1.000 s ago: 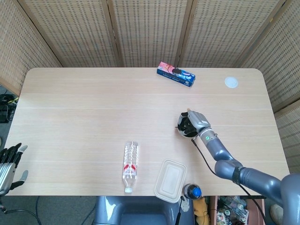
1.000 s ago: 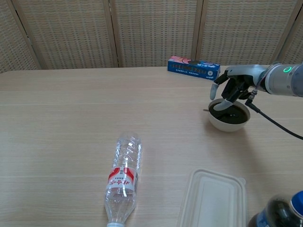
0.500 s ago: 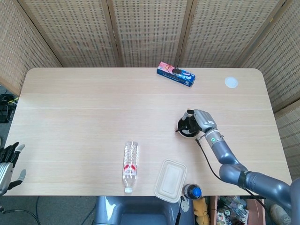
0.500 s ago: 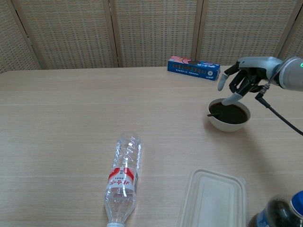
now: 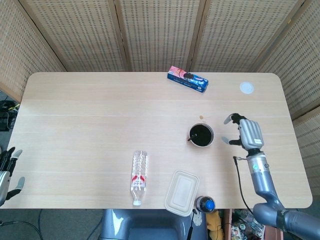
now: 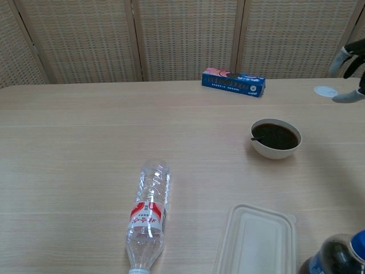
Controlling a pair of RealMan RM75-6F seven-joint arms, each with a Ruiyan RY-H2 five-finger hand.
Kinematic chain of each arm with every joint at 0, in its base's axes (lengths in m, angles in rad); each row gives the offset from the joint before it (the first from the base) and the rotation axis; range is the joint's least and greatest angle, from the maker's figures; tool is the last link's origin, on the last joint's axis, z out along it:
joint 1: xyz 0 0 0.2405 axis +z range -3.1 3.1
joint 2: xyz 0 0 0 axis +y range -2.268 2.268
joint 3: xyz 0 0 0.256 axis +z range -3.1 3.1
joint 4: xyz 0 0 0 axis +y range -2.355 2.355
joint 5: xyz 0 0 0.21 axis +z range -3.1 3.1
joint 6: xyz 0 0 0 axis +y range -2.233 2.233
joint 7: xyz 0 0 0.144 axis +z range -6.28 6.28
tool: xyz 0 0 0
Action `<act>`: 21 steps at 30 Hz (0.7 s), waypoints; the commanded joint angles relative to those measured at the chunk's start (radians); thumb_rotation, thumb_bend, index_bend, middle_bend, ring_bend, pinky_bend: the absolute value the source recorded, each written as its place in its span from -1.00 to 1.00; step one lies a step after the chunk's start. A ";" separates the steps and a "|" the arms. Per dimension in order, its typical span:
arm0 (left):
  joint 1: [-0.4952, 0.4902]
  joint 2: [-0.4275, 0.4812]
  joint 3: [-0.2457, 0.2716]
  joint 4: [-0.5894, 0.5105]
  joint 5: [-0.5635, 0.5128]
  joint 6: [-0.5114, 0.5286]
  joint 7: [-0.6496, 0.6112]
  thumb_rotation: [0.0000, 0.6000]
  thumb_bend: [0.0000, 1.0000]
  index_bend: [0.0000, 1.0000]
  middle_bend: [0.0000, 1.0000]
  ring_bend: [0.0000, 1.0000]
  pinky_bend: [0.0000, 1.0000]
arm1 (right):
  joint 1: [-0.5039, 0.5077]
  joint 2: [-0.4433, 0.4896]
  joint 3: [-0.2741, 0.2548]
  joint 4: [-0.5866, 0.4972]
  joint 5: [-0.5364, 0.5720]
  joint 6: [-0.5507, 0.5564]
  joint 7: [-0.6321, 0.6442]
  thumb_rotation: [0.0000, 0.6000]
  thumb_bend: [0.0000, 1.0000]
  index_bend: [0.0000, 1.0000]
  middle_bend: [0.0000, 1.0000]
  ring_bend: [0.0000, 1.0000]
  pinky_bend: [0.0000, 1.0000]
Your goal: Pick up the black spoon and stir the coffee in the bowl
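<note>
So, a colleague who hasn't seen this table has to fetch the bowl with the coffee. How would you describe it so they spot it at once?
Start at the long wooden table before the wicker screens and go to its right half, nearer the front than the blue snack box. There stands a small white bowl, with the robot hand open just to its right. It is the only round dish, filled with dark coffee, a black spoon leaning on its rim.

Clear water bottle lying on table, lidded white container, blue snack box, small white disc
</note>
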 commanded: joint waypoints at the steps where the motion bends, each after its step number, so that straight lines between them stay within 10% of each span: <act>1: 0.005 -0.007 0.000 0.000 0.008 0.011 0.005 1.00 -0.11 -1.00 -1.00 -1.00 -1.00 | -0.090 0.020 -0.061 -0.023 -0.095 0.112 -0.064 1.00 -0.74 -0.06 -0.27 -0.35 -0.13; 21: 0.038 -0.029 0.022 0.010 0.132 0.125 0.025 1.00 -0.11 -1.00 -1.00 -1.00 -1.00 | -0.292 0.041 -0.181 -0.087 -0.217 0.288 -0.291 1.00 -0.46 -0.40 -0.77 -0.97 -0.92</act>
